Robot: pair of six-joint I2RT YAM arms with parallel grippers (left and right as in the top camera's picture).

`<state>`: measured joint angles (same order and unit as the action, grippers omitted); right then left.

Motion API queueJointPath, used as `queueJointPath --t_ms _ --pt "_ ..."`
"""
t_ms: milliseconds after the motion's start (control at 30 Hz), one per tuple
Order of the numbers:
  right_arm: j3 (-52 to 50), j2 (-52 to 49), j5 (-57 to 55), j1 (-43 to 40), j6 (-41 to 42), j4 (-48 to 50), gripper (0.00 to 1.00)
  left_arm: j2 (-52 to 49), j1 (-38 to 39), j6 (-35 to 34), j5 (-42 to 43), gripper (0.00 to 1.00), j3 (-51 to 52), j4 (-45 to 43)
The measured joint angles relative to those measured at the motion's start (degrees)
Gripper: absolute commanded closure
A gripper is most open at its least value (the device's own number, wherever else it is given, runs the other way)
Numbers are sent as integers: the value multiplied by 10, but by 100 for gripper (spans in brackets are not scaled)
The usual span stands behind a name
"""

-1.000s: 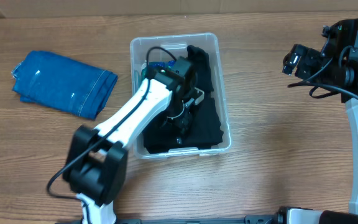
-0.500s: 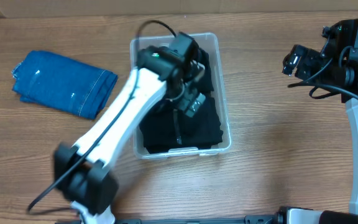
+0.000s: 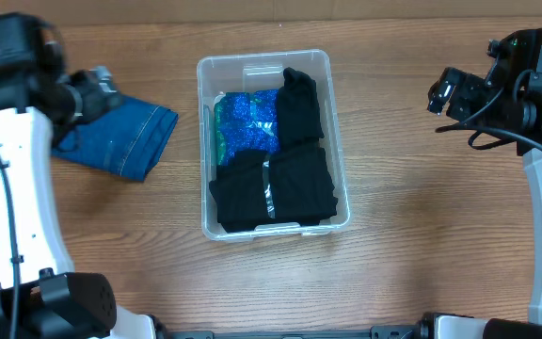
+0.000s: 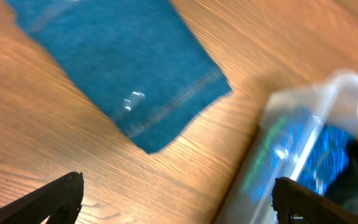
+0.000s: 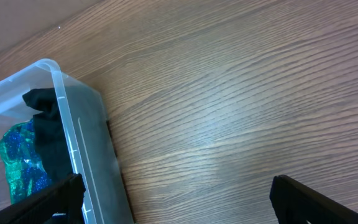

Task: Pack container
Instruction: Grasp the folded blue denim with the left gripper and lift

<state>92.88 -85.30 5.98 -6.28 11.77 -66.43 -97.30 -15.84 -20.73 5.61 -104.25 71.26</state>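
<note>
Overhead, the container (image 3: 339,141) is sitting at the centre of the wooden surface (image 3: 422,217), long side running twelve to six. A black garment (image 3: 276,193) is filling its six o'clock half and running up the right wall, while a sparkly blue-green item (image 3: 247,122) is showing at its eleven o'clock corner, so the packing looks well under way. At nine o'clock of the container, well apart from it, a folded blue cloth (image 3: 125,141) is lying outside (probably the next piece to go in). The left gripper (image 3: 104,87) is hovering over that cloth's twelve o'clock edge, likely lining up a pick. The right gripper (image 3: 443,94) is parked at two o'clock, clear of the work.

From the left wrist, the left gripper's fingers (image 4: 58,196) are standing wide apart and gripping nothing. The folded blue cloth is lying below, towards eleven o'clock, and the blurred container rim is at three o'clock.

From the right wrist, the right gripper's fingers (image 5: 303,196) are likewise spread wide and carrying nothing. They are hanging over bare surface, with the container corner and the black garment at nine o'clock, which suggests this arm is waiting out of the way.
</note>
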Motion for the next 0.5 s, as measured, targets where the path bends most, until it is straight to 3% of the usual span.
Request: queueJointPath --t_ms 100,267,500 --pt "0 0 0 0 0 0 0 -1 -76 -15 42 0 76 -61" --pt "0 0 0 0 0 0 0 -30 -109 -36 65 0 214 -180" --pt "0 0 0 0 0 0 0 -127 -120 -42 80 0 234 -247"
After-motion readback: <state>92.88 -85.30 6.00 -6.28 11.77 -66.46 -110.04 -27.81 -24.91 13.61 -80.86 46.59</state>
